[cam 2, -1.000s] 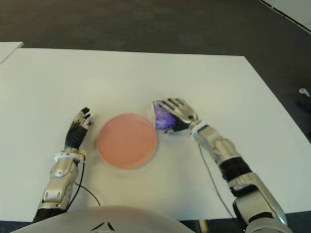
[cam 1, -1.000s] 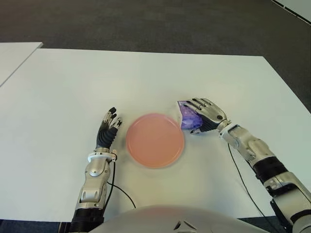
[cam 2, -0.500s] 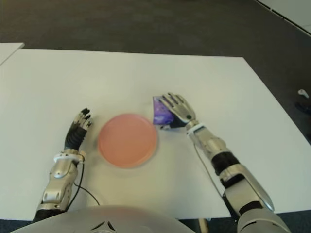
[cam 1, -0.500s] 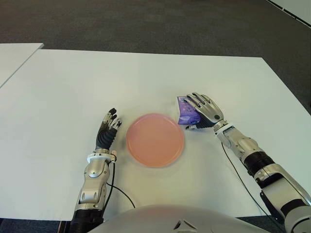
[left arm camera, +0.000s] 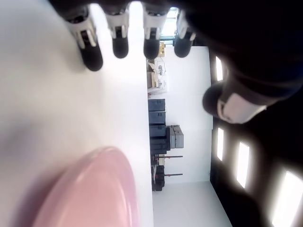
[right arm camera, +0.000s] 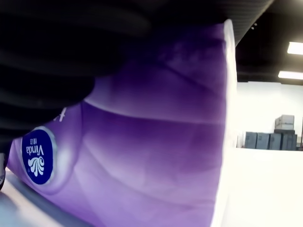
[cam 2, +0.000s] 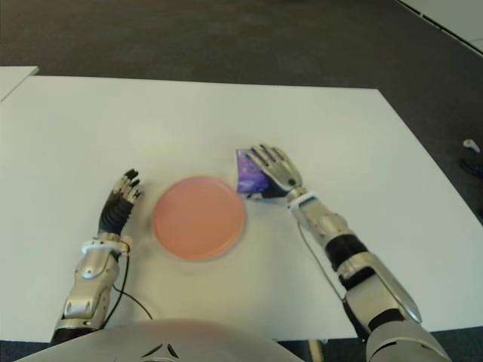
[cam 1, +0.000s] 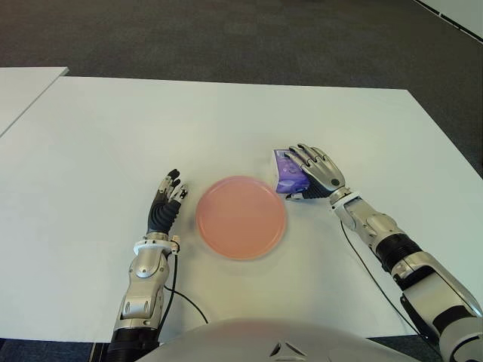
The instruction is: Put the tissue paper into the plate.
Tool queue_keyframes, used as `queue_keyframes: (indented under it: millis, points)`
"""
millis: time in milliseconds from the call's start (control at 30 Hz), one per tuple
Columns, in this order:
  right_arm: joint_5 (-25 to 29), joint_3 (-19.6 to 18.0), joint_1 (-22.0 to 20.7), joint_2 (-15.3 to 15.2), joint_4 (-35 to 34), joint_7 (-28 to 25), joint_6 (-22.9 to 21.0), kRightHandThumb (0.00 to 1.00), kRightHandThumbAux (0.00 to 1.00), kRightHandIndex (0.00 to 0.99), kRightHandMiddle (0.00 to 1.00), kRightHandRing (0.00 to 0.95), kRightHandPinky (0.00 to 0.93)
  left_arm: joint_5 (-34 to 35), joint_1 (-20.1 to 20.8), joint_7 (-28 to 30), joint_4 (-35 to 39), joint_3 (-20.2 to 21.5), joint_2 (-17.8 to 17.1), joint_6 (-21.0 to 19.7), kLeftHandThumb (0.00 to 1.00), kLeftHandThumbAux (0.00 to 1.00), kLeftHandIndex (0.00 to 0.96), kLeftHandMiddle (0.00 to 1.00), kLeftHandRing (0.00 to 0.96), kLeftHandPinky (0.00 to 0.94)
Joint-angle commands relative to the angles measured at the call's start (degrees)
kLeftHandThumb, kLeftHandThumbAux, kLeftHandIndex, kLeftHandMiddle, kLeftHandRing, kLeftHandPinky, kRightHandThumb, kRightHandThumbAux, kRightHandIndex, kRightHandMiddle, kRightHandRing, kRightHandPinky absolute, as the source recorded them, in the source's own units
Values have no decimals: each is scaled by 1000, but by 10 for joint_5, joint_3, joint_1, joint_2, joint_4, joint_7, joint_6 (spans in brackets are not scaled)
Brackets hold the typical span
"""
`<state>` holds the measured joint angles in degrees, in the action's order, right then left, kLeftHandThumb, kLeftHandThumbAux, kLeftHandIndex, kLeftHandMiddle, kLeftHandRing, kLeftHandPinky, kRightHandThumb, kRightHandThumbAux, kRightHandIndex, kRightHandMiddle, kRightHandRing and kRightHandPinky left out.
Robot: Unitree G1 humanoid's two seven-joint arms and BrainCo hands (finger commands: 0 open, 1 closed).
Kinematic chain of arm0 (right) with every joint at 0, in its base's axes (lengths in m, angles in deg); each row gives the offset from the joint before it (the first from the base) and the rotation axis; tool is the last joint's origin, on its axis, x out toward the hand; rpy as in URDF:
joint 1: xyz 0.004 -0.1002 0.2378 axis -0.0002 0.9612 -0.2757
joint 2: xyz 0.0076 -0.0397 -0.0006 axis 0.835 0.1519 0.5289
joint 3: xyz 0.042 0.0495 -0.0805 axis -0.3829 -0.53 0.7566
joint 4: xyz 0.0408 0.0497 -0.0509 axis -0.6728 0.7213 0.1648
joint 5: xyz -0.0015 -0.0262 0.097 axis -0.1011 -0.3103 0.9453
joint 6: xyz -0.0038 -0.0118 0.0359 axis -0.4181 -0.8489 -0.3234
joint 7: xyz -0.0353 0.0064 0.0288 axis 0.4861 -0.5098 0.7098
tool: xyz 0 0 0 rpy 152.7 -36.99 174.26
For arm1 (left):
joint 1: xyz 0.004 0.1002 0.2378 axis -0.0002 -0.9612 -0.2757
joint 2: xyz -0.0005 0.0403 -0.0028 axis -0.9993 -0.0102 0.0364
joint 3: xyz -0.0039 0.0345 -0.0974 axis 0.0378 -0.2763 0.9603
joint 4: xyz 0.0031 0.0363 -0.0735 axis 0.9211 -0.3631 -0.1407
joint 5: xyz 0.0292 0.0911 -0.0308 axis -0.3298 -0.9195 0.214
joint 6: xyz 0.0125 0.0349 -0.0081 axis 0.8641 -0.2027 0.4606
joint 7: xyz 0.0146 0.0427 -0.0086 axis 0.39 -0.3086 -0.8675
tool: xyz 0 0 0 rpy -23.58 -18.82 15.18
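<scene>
White tabletop (cam 1: 90,151) fills most of the scene, and past its far edge lies dark grey floor (cam 1: 226,38).

Farthest left is the left hand (cam 1: 166,204). It shows on the tabletop just to the left of the plate, with a small gap between them. Its fingers (left arm camera: 120,42) are stretched out straight and a little apart — they hold nothing. A thin black cable (cam 1: 189,302) runs from the left arm back toward the robot's body.

Next comes the pink plate (cam 1: 241,217). It is round and sits flat near the middle of the tabletop. Nothing is on it.

A bit farther away, just past the plate's right edge, is the tissue paper (cam 1: 287,172). It is a small purple pack with a round blue mark that says Vinda (right arm camera: 39,151). The pack is not in the plate — it is beside it, by the far right part of the rim.

The right hand (cam 1: 315,172) is over the pack. Its fingers (cam 1: 303,157) reach over the top of the pack, and the thumb shows low on the near side. The hand is still open around the tissue paper, which fills the right wrist view.
</scene>
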<state>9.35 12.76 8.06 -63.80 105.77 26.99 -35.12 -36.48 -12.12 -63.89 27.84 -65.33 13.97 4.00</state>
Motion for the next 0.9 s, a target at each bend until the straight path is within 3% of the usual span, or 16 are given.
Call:
queue_keyframes:
  millis: [33,233,367,433,567,600,700,900]
  points:
    - [-35,63,63,17,51,-45,-4,268,556,0,52,10,0,0,-7,5,-1,3,-4,-12,0,484,0,0,0,0]
    - [-21,65,64,17,51,-49,-1,308,561,2,71,41,39,1,-5,4,0,3,-4,-20,0,484,0,0,0,0]
    - [-1,61,65,19,52,-68,2,358,559,38,110,93,130,1,-3,4,-1,3,-4,-15,0,488,0,0,0,0]
    - [14,56,66,21,54,-77,7,410,552,127,195,180,214,0,-3,3,-2,3,-4,-12,0,489,0,0,0,0]
    - [47,46,69,26,61,-76,22,548,536,354,463,453,470,0,-2,3,-2,3,-3,-11,0,488,0,0,0,0]
    - [54,44,69,26,62,-73,28,608,596,382,524,517,534,1,-2,3,-2,3,-2,-12,0,488,0,0,0,0]
    - [65,44,70,26,62,-70,37,688,667,420,645,651,679,2,-2,2,-1,4,-2,-13,0,489,0,0,0,0]
    - [105,37,70,29,65,-96,57,735,701,440,753,753,769,2,-1,2,-1,4,-2,-14,0,490,0,0,0,0]
